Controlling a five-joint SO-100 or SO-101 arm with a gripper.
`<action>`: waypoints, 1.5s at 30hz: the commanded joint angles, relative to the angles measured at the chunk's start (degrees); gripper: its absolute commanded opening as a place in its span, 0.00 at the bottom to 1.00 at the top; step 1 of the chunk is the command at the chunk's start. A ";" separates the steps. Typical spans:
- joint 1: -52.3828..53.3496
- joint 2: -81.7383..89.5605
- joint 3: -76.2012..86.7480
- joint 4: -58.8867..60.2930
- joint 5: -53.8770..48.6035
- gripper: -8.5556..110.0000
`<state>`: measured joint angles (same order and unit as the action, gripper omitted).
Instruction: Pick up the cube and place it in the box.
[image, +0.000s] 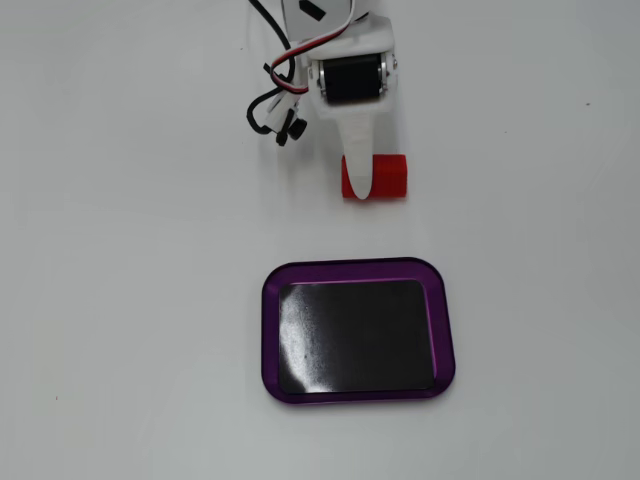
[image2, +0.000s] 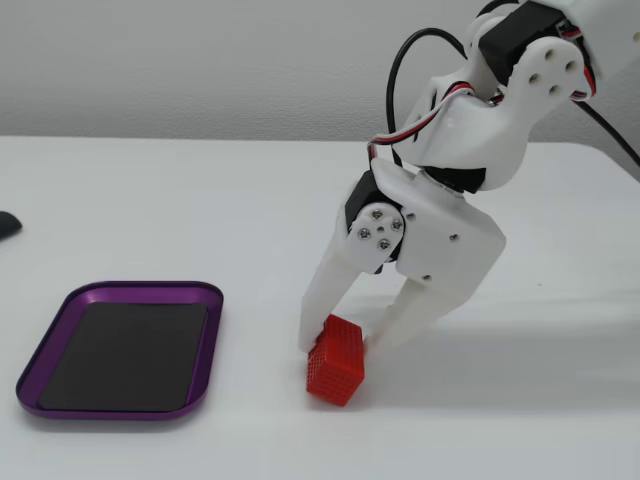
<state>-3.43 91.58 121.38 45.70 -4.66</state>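
The red cube (image: 388, 176) lies on the white table just beyond the box, and also shows in the other fixed view (image2: 335, 368). The box (image: 352, 266) is a purple-rimmed tray with a black floor and holds nothing; in the other fixed view it (image2: 140, 287) sits at the left. My gripper (image: 360, 176) is lowered to the table with its jaws apart, straddling the cube's short width (image2: 350, 338). The finger nearer the box (image2: 318, 315) touches the cube's edge. A small gap shows at the other finger (image2: 400, 315). The cube rests on the table.
Black and red cables (image: 275, 105) hang beside the arm's wrist. A small dark object (image2: 5, 225) lies at the left edge of the table in a fixed view. White table surface surrounds the box and the cube.
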 joint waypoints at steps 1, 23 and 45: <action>-0.35 0.09 -0.70 -0.09 0.00 0.08; 3.96 25.58 -11.07 -11.43 0.18 0.07; 3.78 -12.74 -29.71 -14.77 -0.44 0.07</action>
<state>0.62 78.22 93.96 31.90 -4.66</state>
